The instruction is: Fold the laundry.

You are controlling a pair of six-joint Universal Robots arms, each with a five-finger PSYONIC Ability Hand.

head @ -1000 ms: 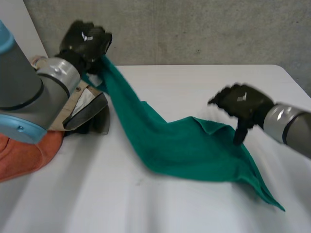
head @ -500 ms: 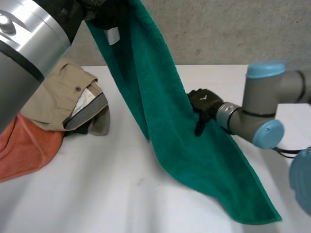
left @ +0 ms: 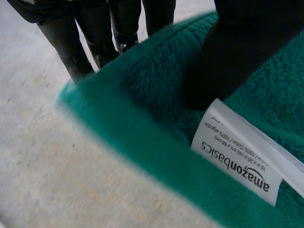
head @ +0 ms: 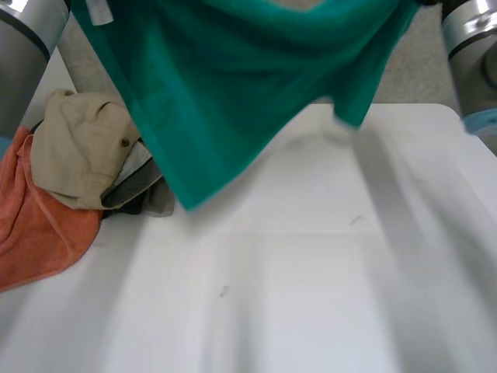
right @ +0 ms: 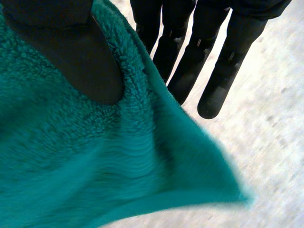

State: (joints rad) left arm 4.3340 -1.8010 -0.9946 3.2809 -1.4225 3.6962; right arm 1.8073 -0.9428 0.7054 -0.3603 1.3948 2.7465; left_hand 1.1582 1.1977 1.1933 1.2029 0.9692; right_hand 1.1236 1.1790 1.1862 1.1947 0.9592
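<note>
- Obs: green towel (head: 233, 93) hangs across frame top, clear of worktop (head: 311, 272).
- Grip: left hand (left: 237, 52) pinches the edge beside the label (left: 237, 161); right hand (right: 80, 61) pinches near a corner.
- Advice: level both pinches, lay the hanging hem down first.

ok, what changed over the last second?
The green towel went from lying draped across the table to hanging spread in the air. The right hand, bare above it before, now pinches its edge near a corner. The left hand kept its pinch by the label and rose. The beige garment and orange cloth stayed put.
</note>
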